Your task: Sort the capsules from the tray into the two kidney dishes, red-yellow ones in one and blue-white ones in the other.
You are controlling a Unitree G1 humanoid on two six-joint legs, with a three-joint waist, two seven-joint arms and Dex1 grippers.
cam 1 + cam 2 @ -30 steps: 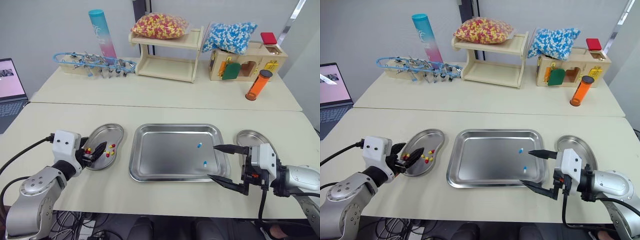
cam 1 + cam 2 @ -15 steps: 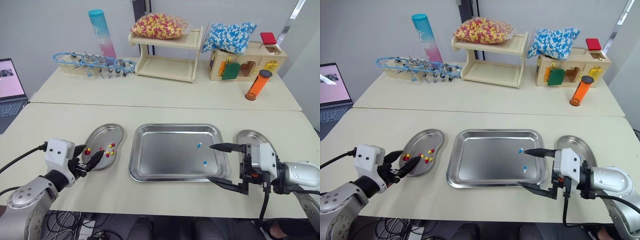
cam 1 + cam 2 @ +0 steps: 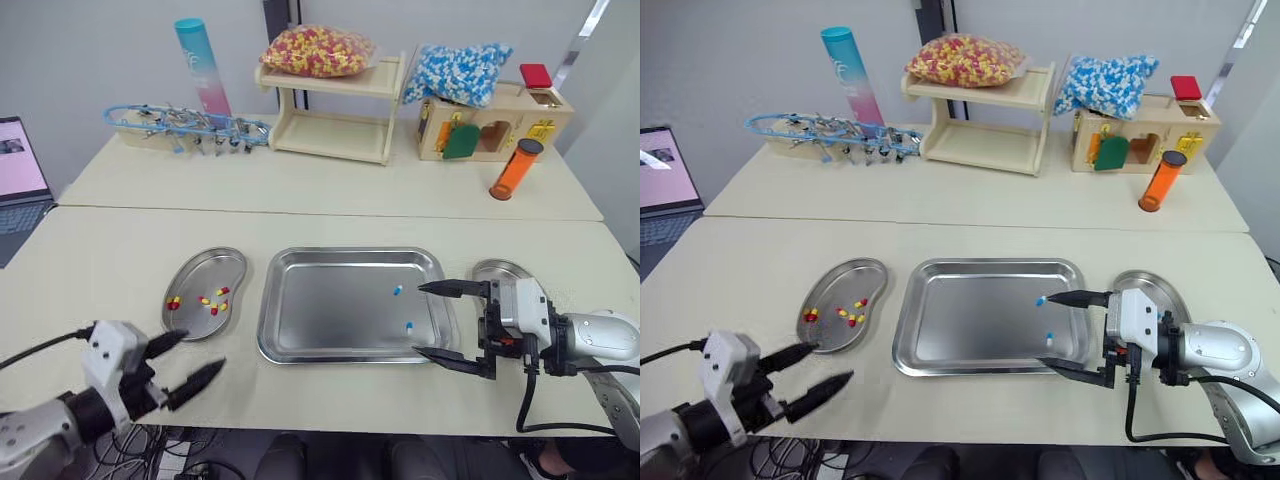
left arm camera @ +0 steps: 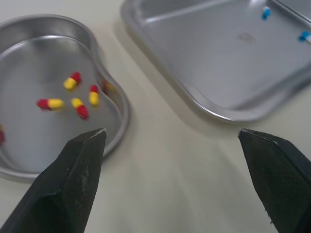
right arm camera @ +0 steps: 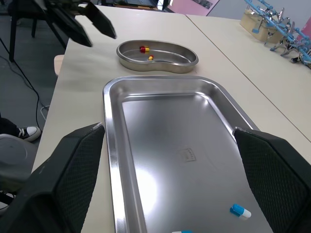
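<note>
Pulling back, head view: left gripper has left the left dish, wide open, empty; red-yellow capsules lie inside, so that colour looks done | right gripper has crept over the tray, wide open, empty | left wrist view: fingers hang above bare table beside the dish | right wrist view: two blue-white capsules wait in the tray, just ahead.

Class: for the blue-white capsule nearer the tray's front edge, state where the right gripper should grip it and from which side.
Grip the capsule across its middle, on the long sides, from above: it lies flat on the tray floor, and rounded ends would likely slip. The open right gripper is close by.
</note>
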